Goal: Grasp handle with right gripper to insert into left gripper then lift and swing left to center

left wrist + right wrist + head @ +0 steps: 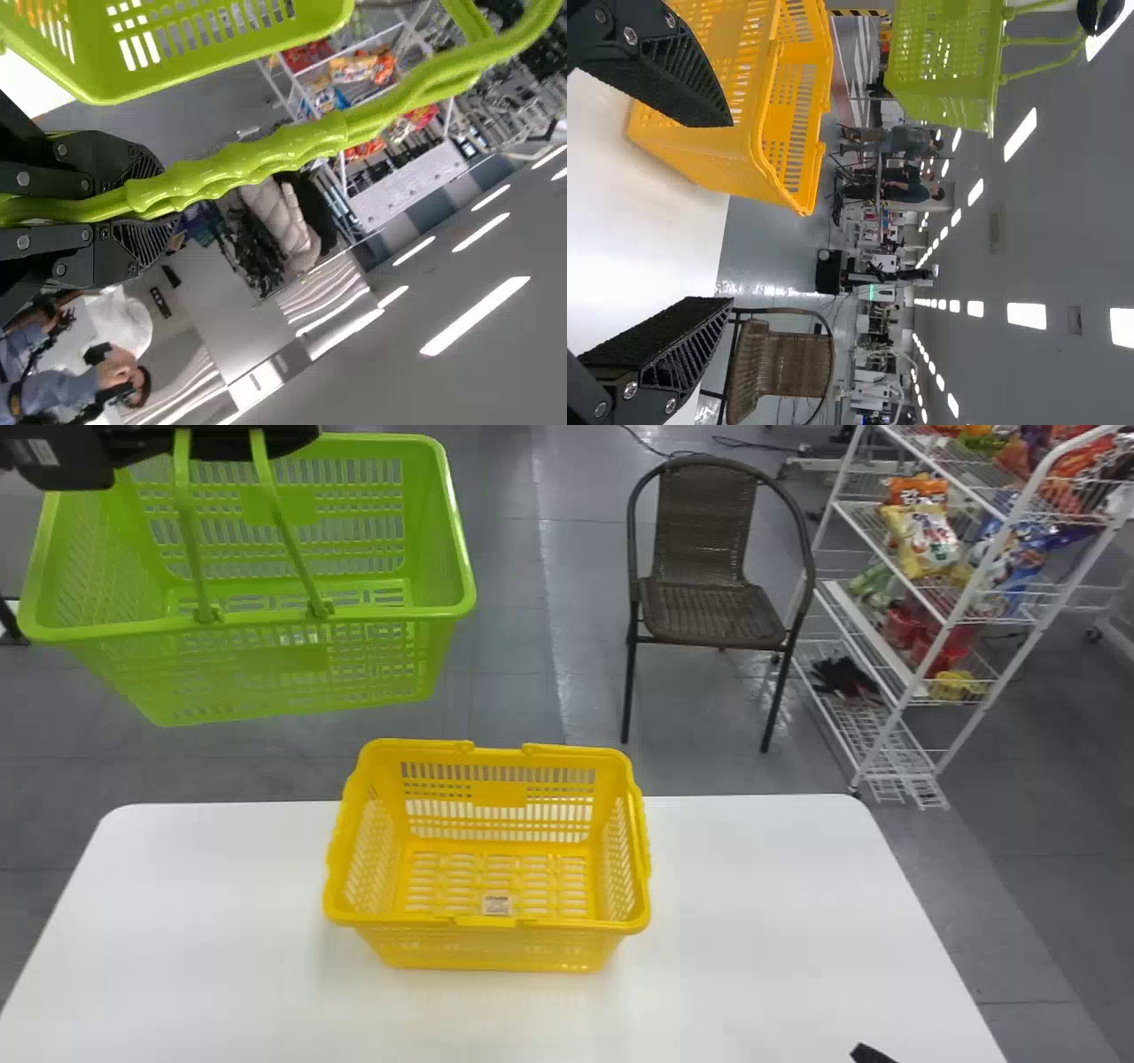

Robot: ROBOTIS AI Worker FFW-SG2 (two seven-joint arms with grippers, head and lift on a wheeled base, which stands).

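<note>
White and broad, the worktop (753,921) spans the near part of the scene, its rounded far corners showing against the grey floor (496,682). Beyond it at the far right stands a white wire rack (859,624), its shelves carrying bright snack packets (921,540). Left of the rack, past the worktop's far edge, a brown woven chair (709,611) with a dark frame stands on the floor.

The green basket (461,602) hangs in the air at the far left, beyond the worktop's edge — open side up, and higher than the yellow basket (496,952). That yellow one sits upright on the worktop, around the middle from left to right and close to the far edge, its handles folded down along the rim.

Two green handles (288,540) rise from the green basket's long sides and come together in the left tool (217,444), at the far left over the basket. The left tool is closed on both, its black fingers (146,252) pressing the grips from either side. The right tool (873,1054) is at the worktop's near right, apart from both baskets; it is open — its two fingers stand well apart. A small pale label (497,905) lies inside the yellow basket, toward its near side.
</note>
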